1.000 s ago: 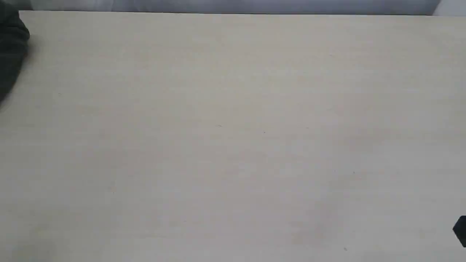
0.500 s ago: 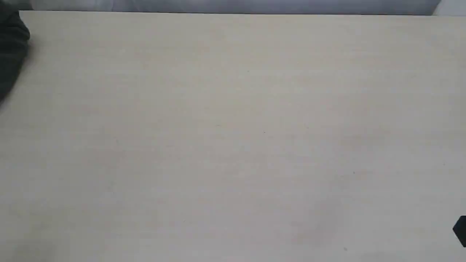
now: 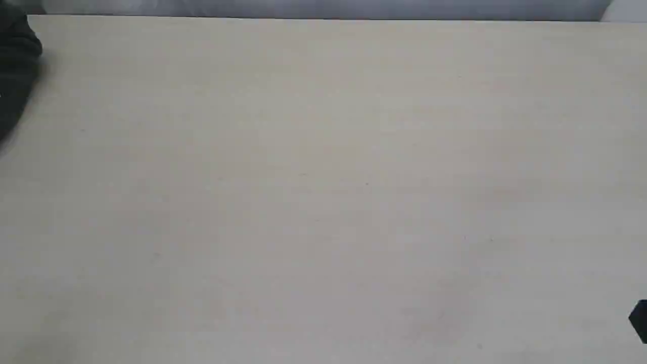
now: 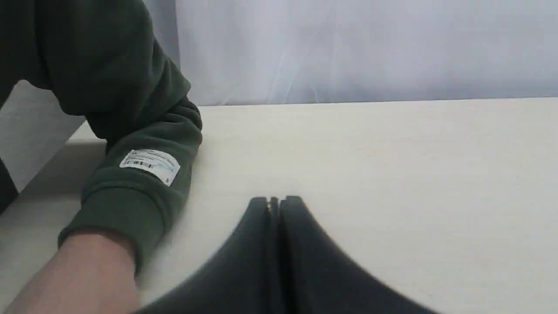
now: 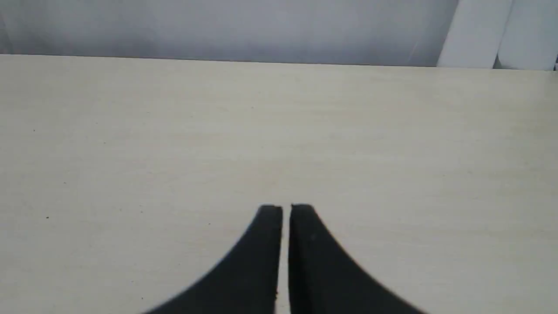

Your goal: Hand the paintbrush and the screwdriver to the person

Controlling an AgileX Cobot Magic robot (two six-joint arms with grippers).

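Both left gripper (image 4: 274, 201) and right gripper (image 5: 286, 208), black and tapered, sit pinched empty; only left wrist view shows white label (image 4: 150, 165) on person's dark-green sleeve (image 4: 126, 209).

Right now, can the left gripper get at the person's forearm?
Probably yes. The left gripper, shut and empty, sits close beside the person's green-sleeved forearm, and only bare table lies between them. Nothing in view blocks the way.
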